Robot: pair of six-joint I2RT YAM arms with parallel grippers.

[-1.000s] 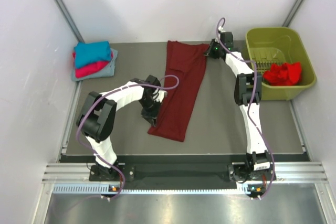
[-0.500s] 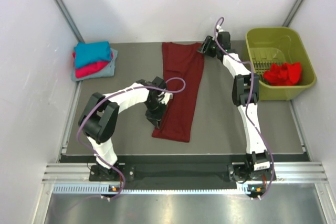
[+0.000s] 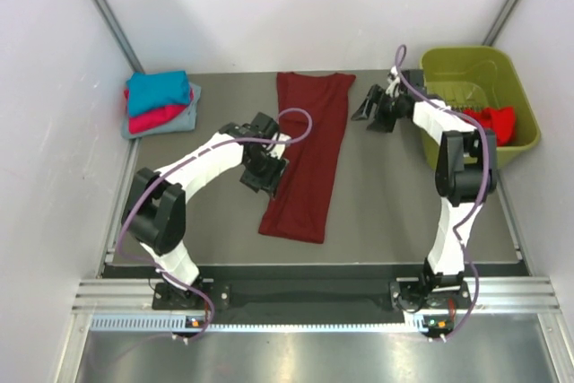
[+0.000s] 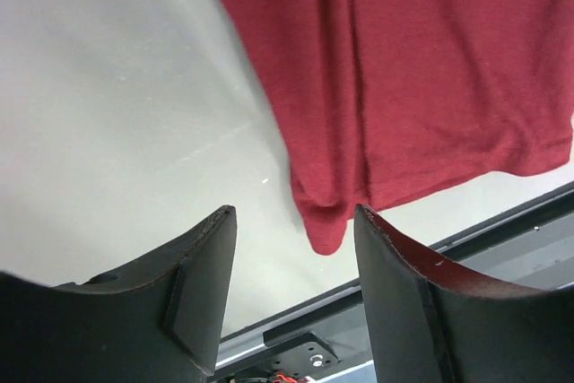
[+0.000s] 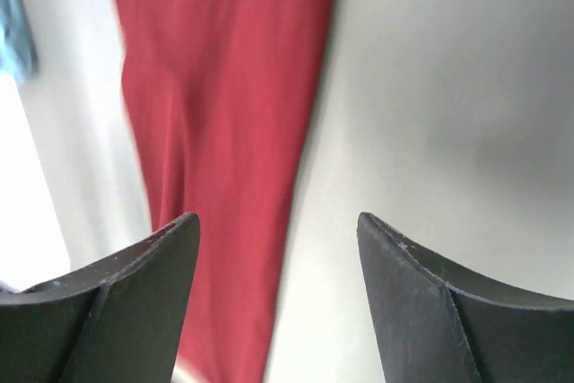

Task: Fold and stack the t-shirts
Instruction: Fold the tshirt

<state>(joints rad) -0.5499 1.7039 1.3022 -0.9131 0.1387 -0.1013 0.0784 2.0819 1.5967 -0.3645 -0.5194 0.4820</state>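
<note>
From above, the maroon shirt (image 3: 305,154) lies on the table (image 3: 386,204) as a long narrow strip, running from the back edge toward the arms. The left pincer (image 3: 267,177) sits at the strip's left edge, low over it, and the right pincer (image 3: 369,114) hangs beside the far end, apart from the cloth. A stack (image 3: 160,100) of three folded shirts sits in the back left corner. A red shirt (image 3: 498,118) waits in the basket (image 3: 466,56), partly hidden by the right arm. The lengthwise fold looks done, so the next move is probably a crosswise fold, with both pincers taking one short end and carrying it over the other. In the left wrist view, the fingers (image 4: 197,275) stand well apart with nothing between them, and the strip's near corner lies just ahead on the table. In the right wrist view, that pincer is also wide open and empty. The picture is blurred, with the strip to the left and a bluish smear cut off at the edge.
</note>
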